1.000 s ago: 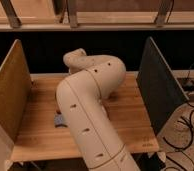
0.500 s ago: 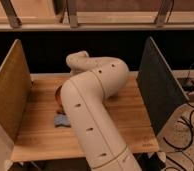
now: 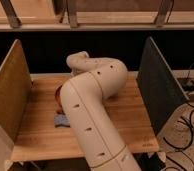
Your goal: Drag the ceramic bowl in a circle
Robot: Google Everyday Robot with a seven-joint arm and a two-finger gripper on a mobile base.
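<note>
camera view: you cannot see the gripper here. it must be tucked down behind the big cream arm point(image 3: 92, 107), on the left side of the wooden table point(image 3: 37, 142), so you cannot tell if it is open, closed, or holding on to something. right at the arm's left edge a thin red-brown bit of the ceramic bowl point(image 3: 57, 95) peeks out. it sits on the table toward the left, not far from the tan board point(image 3: 10, 90). just in front of the bowl lies the blue sponge point(image 3: 60, 120), also half covered by the arm. further out, a dark board point(image 3: 157, 85) stands on the right side, and black cables point(image 3: 190, 132) lie on the floor past it. how far along are you? i think the arm is down at the bowl, so the drag may be about to start, but none of the circle is made yet. count the whole circle as left to do, and mind the sponge in the path.
</note>
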